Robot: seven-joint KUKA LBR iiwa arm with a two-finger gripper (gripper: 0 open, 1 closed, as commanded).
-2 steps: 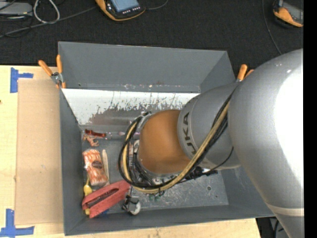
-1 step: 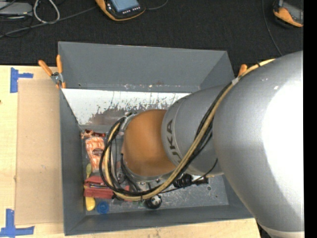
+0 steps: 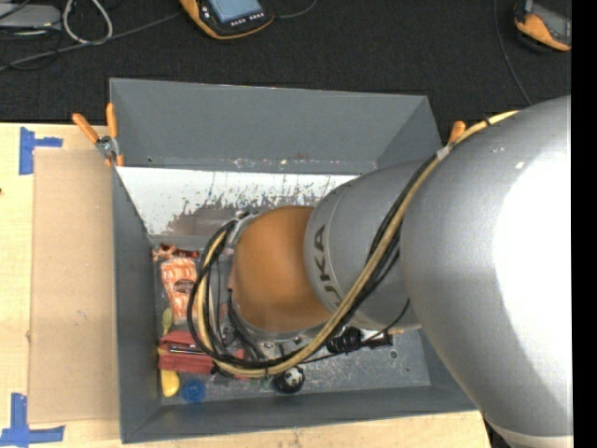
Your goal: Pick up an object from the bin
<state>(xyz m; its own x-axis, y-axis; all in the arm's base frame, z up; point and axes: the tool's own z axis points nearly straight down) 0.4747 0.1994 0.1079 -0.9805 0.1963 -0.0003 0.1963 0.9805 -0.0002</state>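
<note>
A pink and orange crinkled packet (image 3: 177,280) lies at the bin's left side, beside the orange wrist cover. Below it a flat red thing (image 3: 182,351) pokes out from under the black cables. A yellow piece (image 3: 169,382) and a small blue round cap (image 3: 193,392) sit in the front left corner. A small dark round thing (image 3: 289,379) rests on the bin floor near the front wall, just under the wrist.
The arm, with its orange cover and looped cables, reaches in from the right and hides the middle and right of the bin. Speckled grey floor shows along the front right. The bin's walls slope up steeply on all sides.
</note>
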